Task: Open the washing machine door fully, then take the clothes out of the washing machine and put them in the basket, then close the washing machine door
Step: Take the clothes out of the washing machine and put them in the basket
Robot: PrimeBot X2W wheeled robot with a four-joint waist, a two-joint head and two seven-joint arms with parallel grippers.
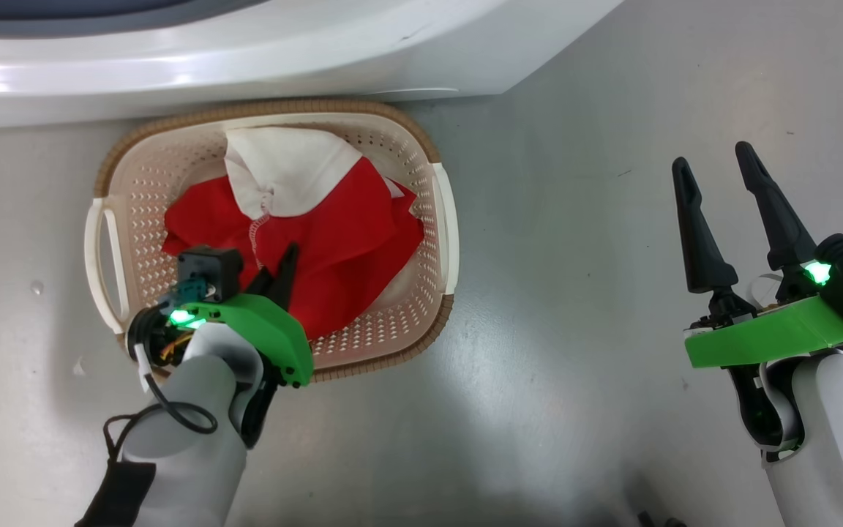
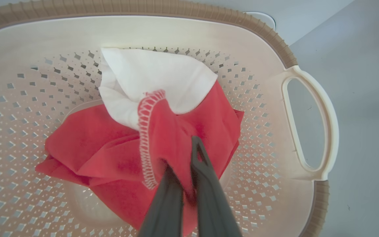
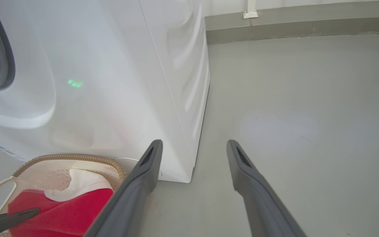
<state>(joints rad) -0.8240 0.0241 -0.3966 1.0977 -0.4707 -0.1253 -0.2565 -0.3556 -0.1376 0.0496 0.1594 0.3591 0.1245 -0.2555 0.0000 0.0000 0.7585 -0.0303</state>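
The cream basket [image 1: 442,212] stands on the floor against the white washing machine [image 1: 246,66]. Red clothes [image 1: 348,241] with a white lining lie crumpled inside it. My left gripper [image 1: 279,263] reaches down over the basket's near side. In the left wrist view the left gripper [image 2: 182,156] is shut on a fold of the red clothes [image 2: 104,144], above the basket [image 2: 311,171]. My right gripper [image 1: 712,155] hangs open over bare floor to the right, holding nothing. The washing machine door is only partly in view.
The right wrist view looks past the open right gripper [image 3: 193,144] at the machine's white side [image 3: 110,82]. Its grey rubber ring [image 3: 2,56] is at the far left. The basket [image 3: 67,157] with the clothes [image 3: 61,210] sits below. Grey floor [image 3: 291,115] runs to a wall skirting.
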